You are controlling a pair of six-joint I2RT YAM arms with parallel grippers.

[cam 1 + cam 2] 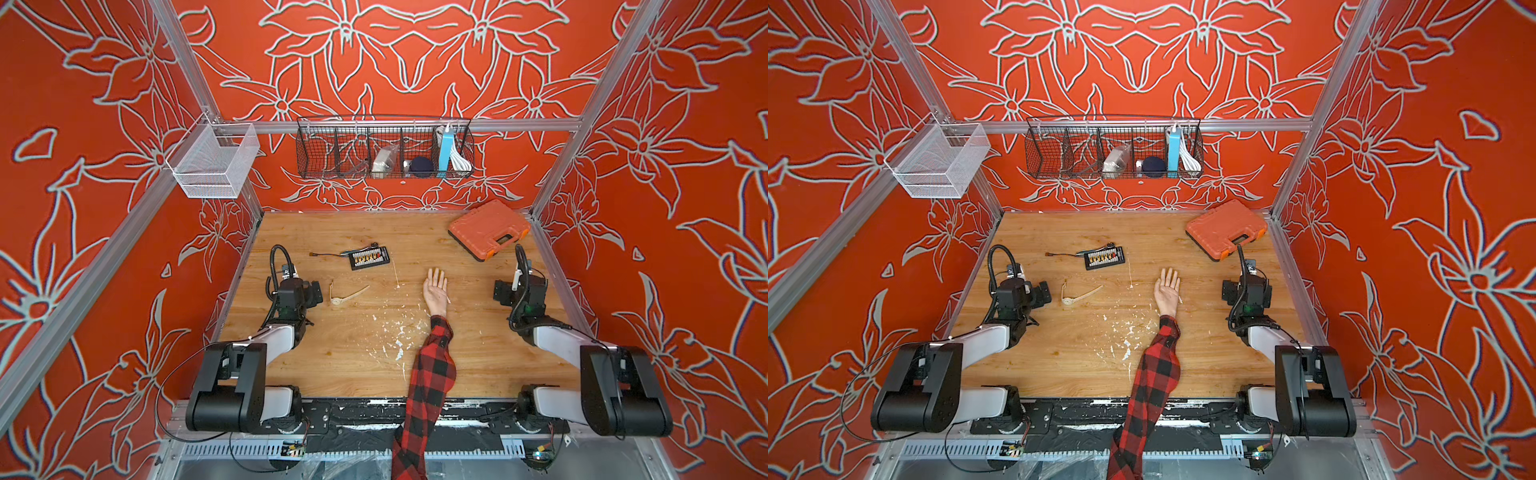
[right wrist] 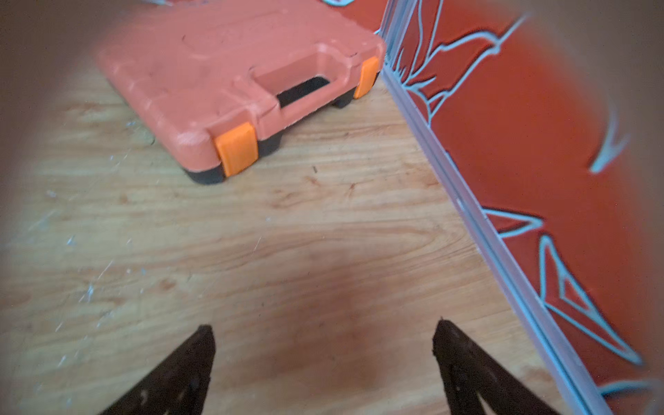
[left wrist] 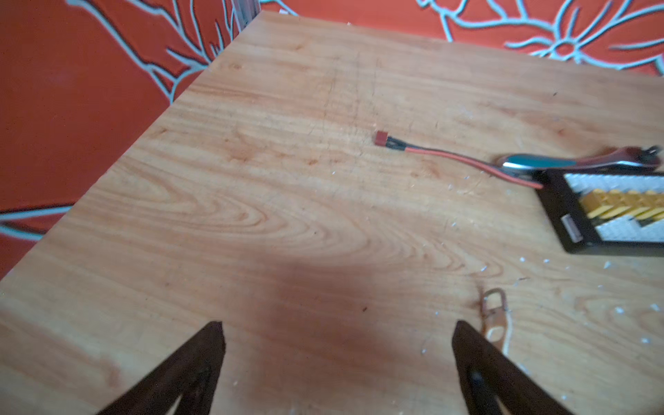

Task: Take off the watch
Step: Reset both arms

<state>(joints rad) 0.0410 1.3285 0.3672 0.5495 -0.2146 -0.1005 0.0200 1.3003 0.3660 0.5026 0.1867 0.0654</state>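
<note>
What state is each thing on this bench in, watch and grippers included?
Small cream-beige wristwatch: unfastened, lying on the wooden table, off the wrist.
Person's hand: palm up on the table, wrist bare.
Orange plastic tool case: closed.
Black rectangular charging board: lying flat, connectors showing.
Left gripper: jaws open, empty.
Right gripper: jaws open, empty.
</note>
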